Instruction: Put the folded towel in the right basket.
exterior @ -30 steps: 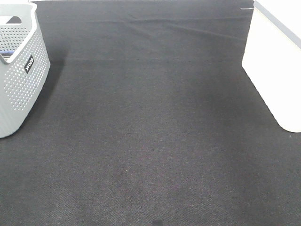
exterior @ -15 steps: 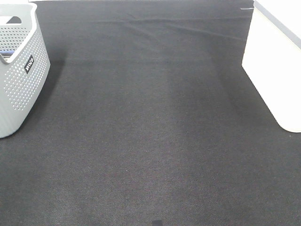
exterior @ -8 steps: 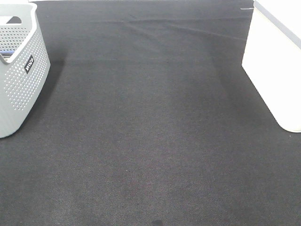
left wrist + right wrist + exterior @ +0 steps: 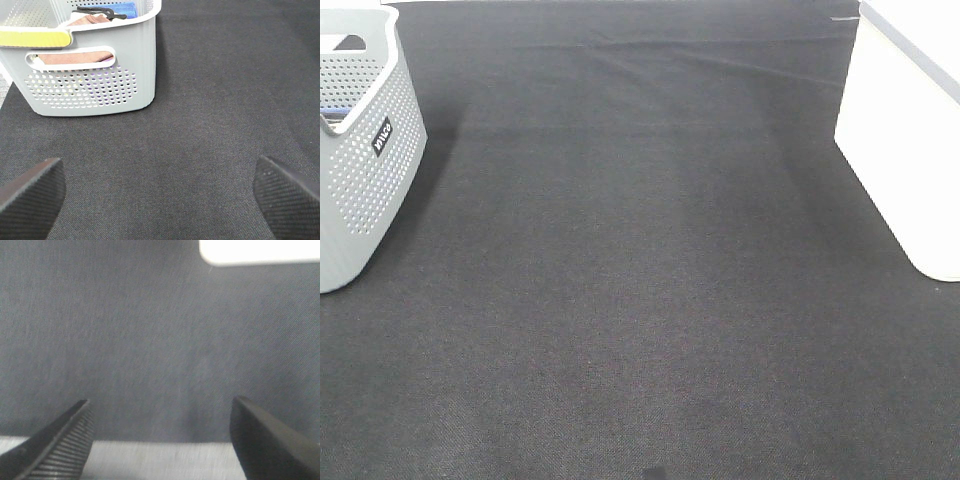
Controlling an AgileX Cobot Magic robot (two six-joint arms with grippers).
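A grey perforated basket (image 4: 360, 150) stands at the far left; in the left wrist view (image 4: 95, 80) it holds a folded brown towel (image 4: 85, 21) and a blue cloth (image 4: 124, 8). A white basket (image 4: 905, 130) stands at the right edge; its wall also shows in the right wrist view (image 4: 260, 251). My left gripper (image 4: 157, 167) is open and empty, well above the black cloth in front of the grey basket. My right gripper (image 4: 161, 404) is open and empty over the cloth, short of the white basket. Neither gripper shows in the exterior high view.
A black cloth (image 4: 640, 260) covers the table, with a few creases near the far edge. A yellow-green strip (image 4: 32, 37) lies along the grey basket's rim. A black cord-like item (image 4: 97, 11) lies on the towels.
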